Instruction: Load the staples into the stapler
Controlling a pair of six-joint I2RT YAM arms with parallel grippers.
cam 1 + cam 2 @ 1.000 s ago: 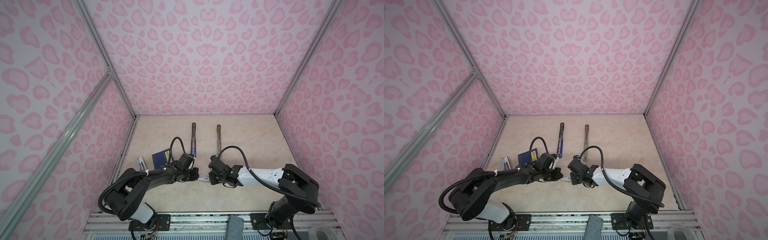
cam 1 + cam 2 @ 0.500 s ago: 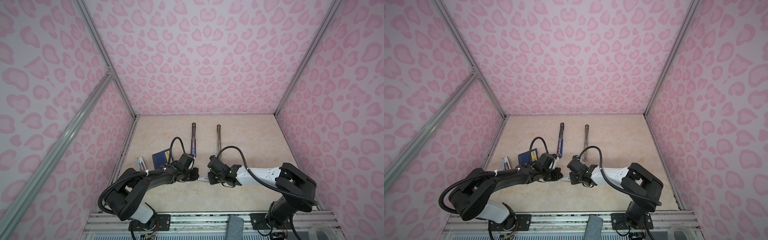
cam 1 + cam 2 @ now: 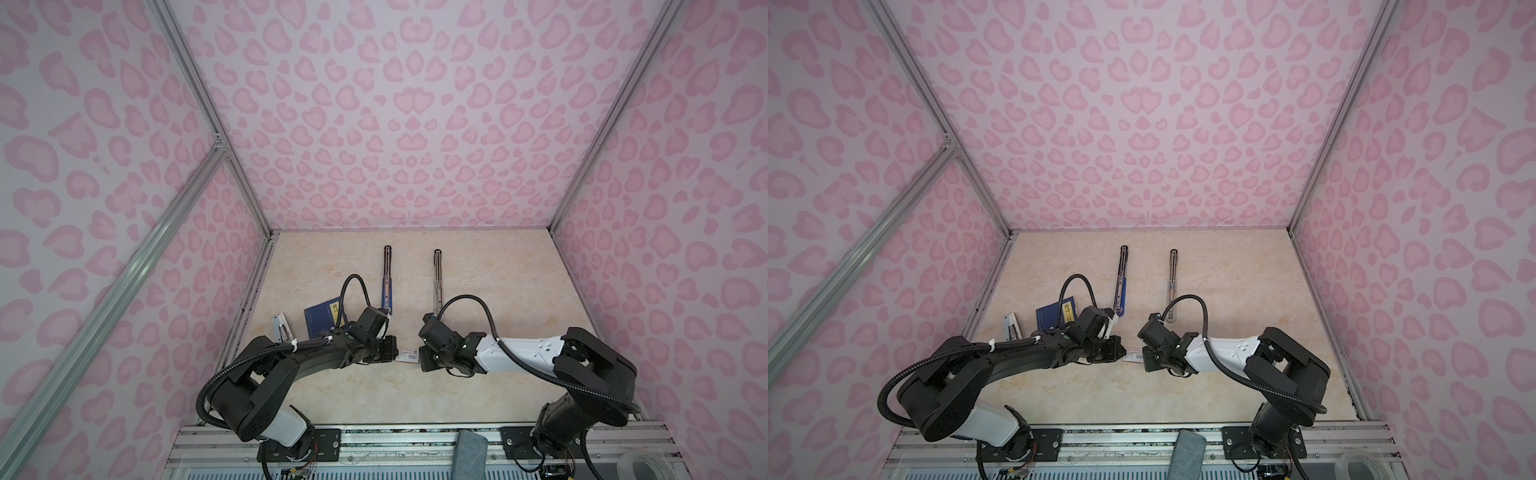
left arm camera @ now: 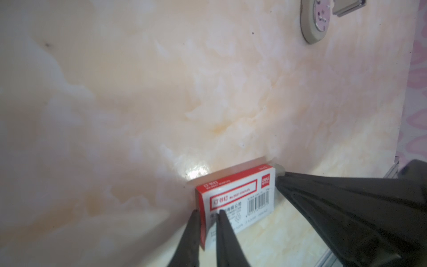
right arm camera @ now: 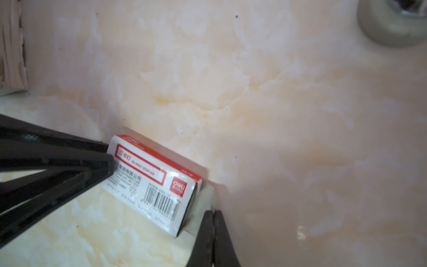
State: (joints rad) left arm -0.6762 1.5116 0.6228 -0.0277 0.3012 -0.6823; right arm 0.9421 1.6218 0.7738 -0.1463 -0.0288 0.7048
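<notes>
The staples' white box (image 3: 407, 354) with its red label lies between my two grippers near the table's front. My left gripper (image 4: 208, 212) stands slightly apart with one end of the box (image 4: 242, 196) between its fingers, one on each flat face. At the other end a pale tray (image 5: 203, 203) pokes out of the box (image 5: 150, 180). My right gripper (image 5: 213, 212) is shut with its tips against that tray's edge. No staples show. A blue stapler (image 3: 386, 282) and a grey stapler (image 3: 437, 278) lie opened out flat behind the grippers.
A dark blue booklet (image 3: 322, 318) and a small silver-white object (image 3: 281, 328) lie behind the left arm, near the left wall. Pink patterned walls close in the table (image 3: 519, 291) on three sides. A metal rail (image 3: 395, 440) runs along the front.
The right gripper has dropped slightly and closed. The left arm has hardly moved.
</notes>
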